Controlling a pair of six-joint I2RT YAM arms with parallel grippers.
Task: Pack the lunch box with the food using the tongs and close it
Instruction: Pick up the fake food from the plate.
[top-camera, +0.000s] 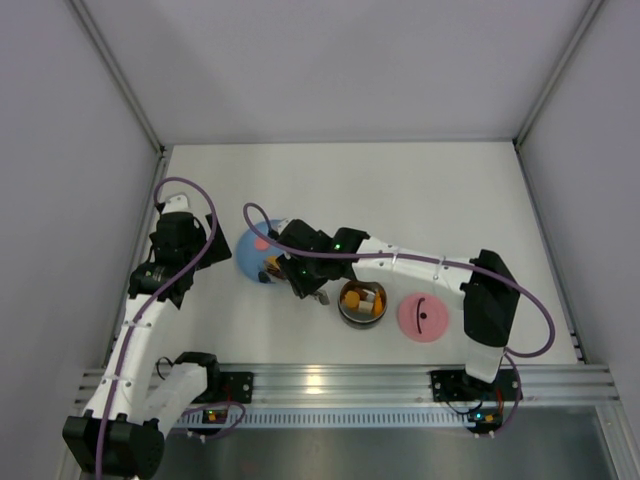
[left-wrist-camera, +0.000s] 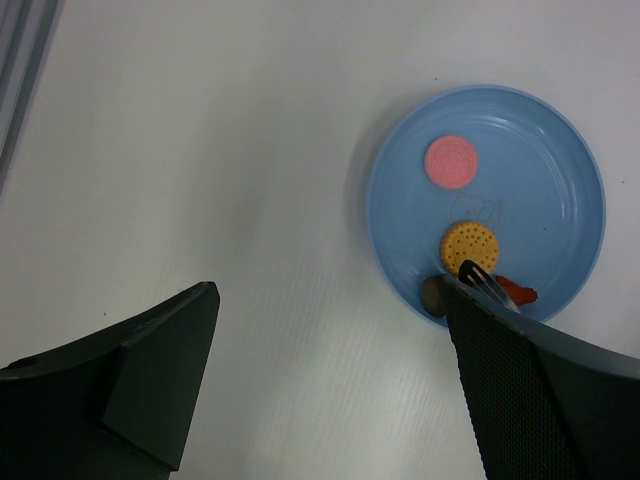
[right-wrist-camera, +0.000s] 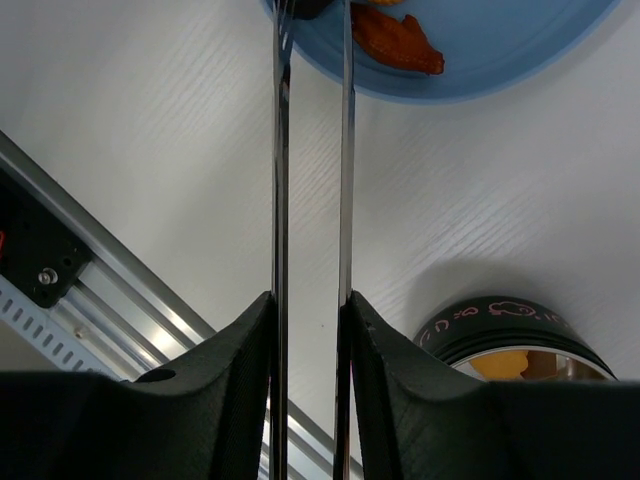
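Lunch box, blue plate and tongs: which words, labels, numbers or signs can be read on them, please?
On the blue plate: a faint mark near the centre, too faint to read.
On the lunch box: small pink drawings on its dark band, not legible as letters.
On the tongs: nothing written.
No text in these views can be read.

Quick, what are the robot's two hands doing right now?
The left gripper is open and holds nothing.
The right gripper is closed on the tongs.
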